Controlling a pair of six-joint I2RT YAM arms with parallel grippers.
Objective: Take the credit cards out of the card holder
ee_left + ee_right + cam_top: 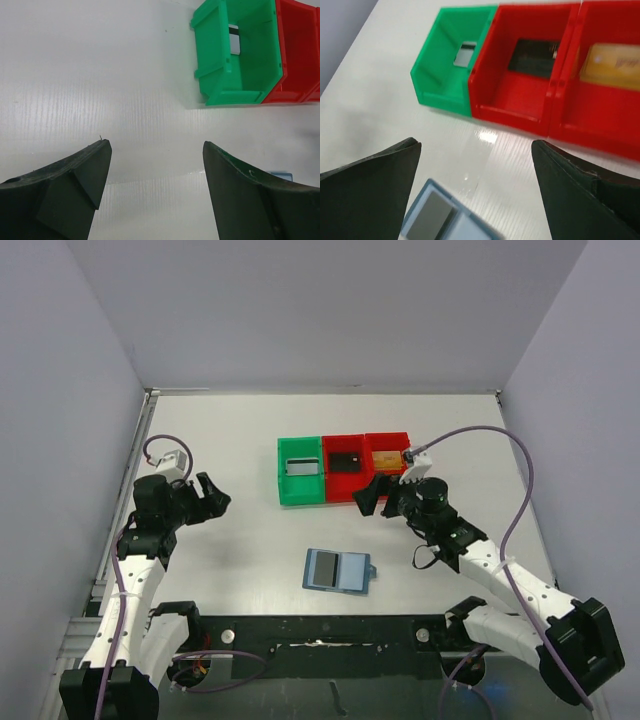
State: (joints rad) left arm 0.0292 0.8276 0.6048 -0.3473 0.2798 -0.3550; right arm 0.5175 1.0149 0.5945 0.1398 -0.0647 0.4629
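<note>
Top external, card holder [339, 571] nr table [240, 550] front edge, apart from bins [340, 492]

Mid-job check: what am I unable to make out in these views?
Light-blue bifold card holder: top view too small to tell if more cards lie under the grey card; right wrist view blurs it and crops it at the bottom edge.
Left wrist view: only its corner shows, behind a finger of the left gripper.
Orange card in the rightmost red plastic bin: printing blurred, right wrist view.
</note>
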